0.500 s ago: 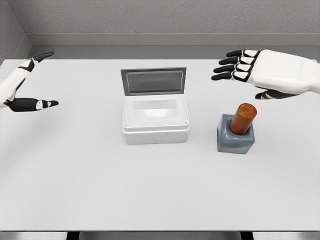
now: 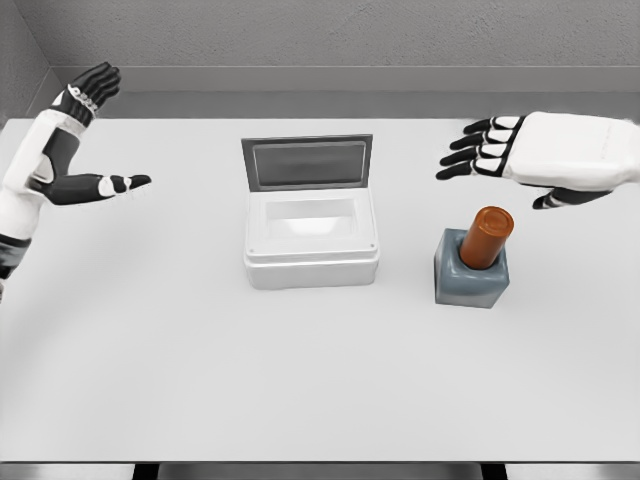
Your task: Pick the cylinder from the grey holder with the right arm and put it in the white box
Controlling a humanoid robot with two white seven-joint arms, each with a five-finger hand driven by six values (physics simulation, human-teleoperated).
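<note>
An orange-brown cylinder [image 2: 487,237] stands upright in a grey holder [image 2: 471,276] at the right of the white table. The white box [image 2: 311,240] sits at the table's middle with its lid [image 2: 307,163] raised at the back and its inside bare. My right hand [image 2: 505,160] hovers above and behind the cylinder, fingers spread and pointing left, holding nothing. My left hand [image 2: 88,135] is raised at the far left, fingers spread, well away from the box.
The white table [image 2: 300,380] runs from the grey back wall to its front edge at the bottom of the view. A grey wall closes off the far left corner.
The left hand has lifted and moved right and inward, with more of its forearm showing. The right hand has shifted slightly right and lower, toward the cylinder. Box, holder and cylinder have not moved.
</note>
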